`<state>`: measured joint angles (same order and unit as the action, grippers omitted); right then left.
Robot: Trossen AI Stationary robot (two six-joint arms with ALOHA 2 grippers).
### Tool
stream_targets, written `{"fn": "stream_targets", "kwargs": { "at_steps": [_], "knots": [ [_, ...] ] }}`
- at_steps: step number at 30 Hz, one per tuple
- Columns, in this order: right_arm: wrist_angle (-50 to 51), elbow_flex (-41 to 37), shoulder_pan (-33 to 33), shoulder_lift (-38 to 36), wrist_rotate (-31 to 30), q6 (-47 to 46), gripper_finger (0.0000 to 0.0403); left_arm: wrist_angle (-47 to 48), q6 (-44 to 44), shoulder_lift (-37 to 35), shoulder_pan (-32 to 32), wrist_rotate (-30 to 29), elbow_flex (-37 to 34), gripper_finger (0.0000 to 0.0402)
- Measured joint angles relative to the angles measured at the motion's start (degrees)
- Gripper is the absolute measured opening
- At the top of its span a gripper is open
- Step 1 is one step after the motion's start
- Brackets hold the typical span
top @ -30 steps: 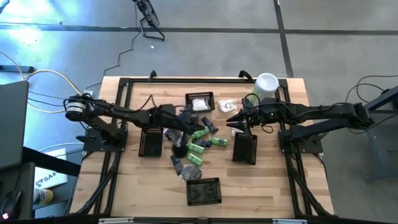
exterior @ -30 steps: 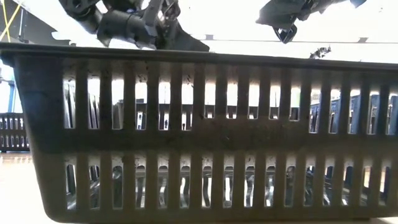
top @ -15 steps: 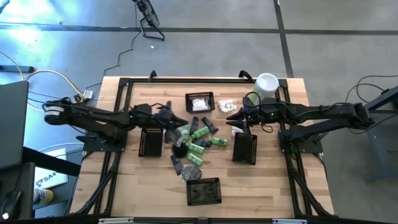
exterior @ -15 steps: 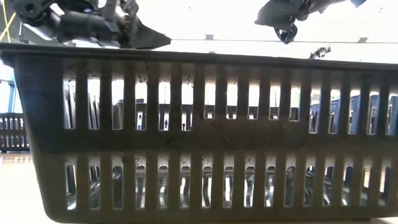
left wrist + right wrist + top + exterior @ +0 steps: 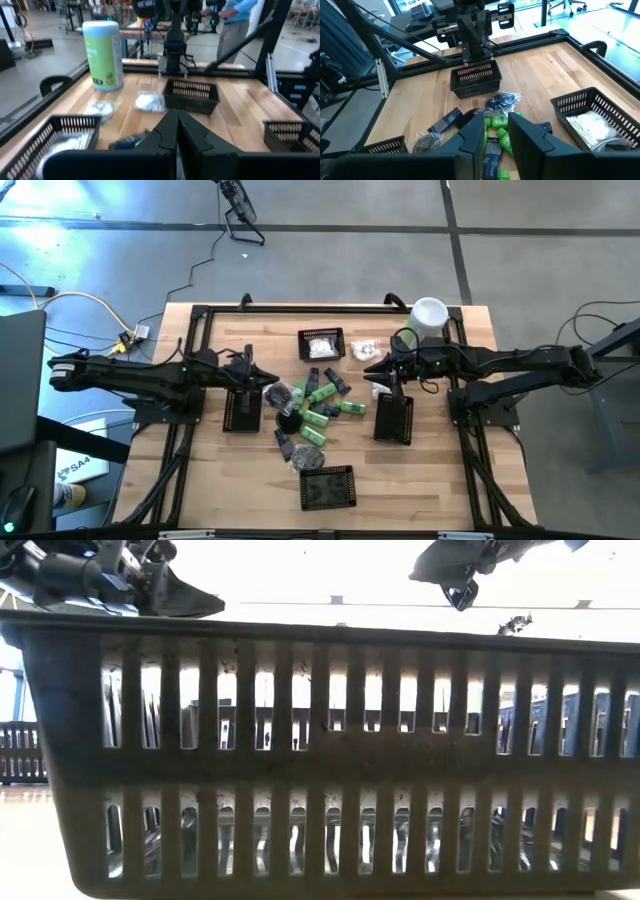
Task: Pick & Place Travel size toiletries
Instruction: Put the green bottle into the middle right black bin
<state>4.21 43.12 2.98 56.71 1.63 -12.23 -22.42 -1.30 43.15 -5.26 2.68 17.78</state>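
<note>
The travel size toiletries point(image 5: 312, 412) lay heaped at the centre of the worktop point(image 5: 440, 470) in the high view, green bottles and dark tubes pointing every way, so no single long axis ruled the pile. The left gripper point(image 5: 262, 376), fingers pressed together and empty, sat just left of the heap's upper-left edge. The right gripper point(image 5: 372, 372) hung at its upper right, fingers slightly parted on nothing visible, about equally near.
</note>
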Motion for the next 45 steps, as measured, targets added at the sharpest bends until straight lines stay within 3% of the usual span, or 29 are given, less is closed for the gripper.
{"fn": "stream_targets", "kwargs": {
  "at_steps": [11, 26, 33, 37, 45],
  "knots": [
    [-0.07, -0.01, 0.02, 0.00, -0.06, 1.18, 0.0078, 4.52, 1.03, -7.89, 0.00, -0.01, 0.00, 0.0000],
    [-0.34, -0.01, 0.02, 0.00, -0.17, 5.34, 0.0078, 8.17, 2.56, -8.15, 0.00, 0.00, 0.02, 0.0000],
    [-5.30, 0.00, 0.02, 1.00, -0.16, 5.04, 0.0080, 9.09, 2.56, -8.14, 0.00, -0.28, 0.04, 0.0000],
    [-5.22, -0.01, 0.02, 3.26, -0.20, 4.90, 0.0109, 9.22, 2.56, -8.15, 0.00, -0.29, 0.06, 0.0000],
    [-5.56, -0.01, 0.01, 10.56, -2.14, 2.44, 0.0220, 9.34, 2.54, -8.15, 0.00, -0.35, 0.06, 0.0000]
  ]
}}
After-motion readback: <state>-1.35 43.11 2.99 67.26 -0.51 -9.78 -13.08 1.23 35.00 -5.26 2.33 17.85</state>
